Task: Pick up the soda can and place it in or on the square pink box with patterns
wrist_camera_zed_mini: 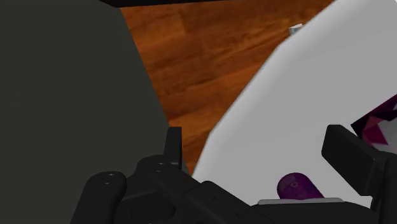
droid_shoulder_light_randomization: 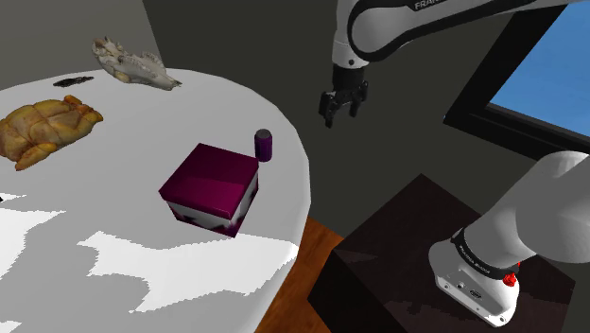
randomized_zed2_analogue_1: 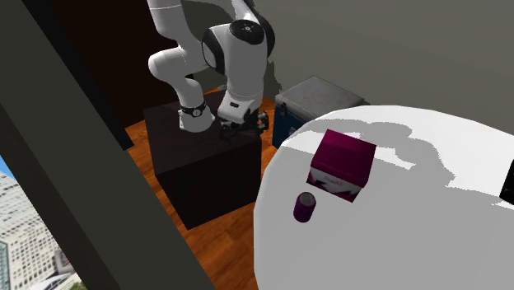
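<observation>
While fingers [wrist_camera_zed_mini: 355, 158] stand apart, pincer [droid_shoulder_light_randomization: 342, 115] hangs beside table [droid_shoulder_light_randomization: 142, 123].

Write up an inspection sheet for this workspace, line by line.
Surface: round white table, lit in patches.
Job's things: purple soda can standing upright near the table edge, beside the dark magenta square box, whose lid is closed.
Clutter: golden-brown roast-like item, pale skull-like object and small dark object, all on the far side of the table from the can.
Gripper: gripper open, holding nothing, raised in the air off the table edge.
Cables: nothing seen.
Surroundings: wooden floor, dark stand, window, blue-grey crate on the floor, grey walls.
</observation>
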Available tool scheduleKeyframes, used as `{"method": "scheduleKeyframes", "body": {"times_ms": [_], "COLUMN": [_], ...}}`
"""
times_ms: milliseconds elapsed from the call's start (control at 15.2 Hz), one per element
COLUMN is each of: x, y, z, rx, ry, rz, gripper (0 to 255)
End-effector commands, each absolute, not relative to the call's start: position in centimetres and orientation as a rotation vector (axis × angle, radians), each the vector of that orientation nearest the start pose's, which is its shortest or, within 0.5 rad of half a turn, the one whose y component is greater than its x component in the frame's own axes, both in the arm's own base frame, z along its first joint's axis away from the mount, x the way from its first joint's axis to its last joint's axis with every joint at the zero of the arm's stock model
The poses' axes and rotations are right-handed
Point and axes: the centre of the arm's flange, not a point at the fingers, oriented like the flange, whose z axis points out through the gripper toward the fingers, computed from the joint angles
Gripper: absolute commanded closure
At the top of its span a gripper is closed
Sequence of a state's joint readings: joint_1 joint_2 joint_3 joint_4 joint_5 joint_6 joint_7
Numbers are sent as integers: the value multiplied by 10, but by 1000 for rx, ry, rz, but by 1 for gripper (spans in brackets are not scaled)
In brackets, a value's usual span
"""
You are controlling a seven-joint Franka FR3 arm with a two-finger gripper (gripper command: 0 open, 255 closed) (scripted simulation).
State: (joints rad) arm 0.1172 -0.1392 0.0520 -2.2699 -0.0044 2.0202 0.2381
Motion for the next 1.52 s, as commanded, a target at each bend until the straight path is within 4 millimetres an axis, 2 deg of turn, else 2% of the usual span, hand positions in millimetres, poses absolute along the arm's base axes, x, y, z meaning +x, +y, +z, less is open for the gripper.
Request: {"method": "scheduleKeyframes", "body": {"times_ms": [0,1188,1254,1452], "x": [492,660,665,665], "y": [93,202,206,206], "z": [394,292,289,273], "rx": [-3166,-3143,-3142,-3142], "ry": [103,67,66,66], "rz": [150,6,2,2], "gripper": [0,0,0,0]}}
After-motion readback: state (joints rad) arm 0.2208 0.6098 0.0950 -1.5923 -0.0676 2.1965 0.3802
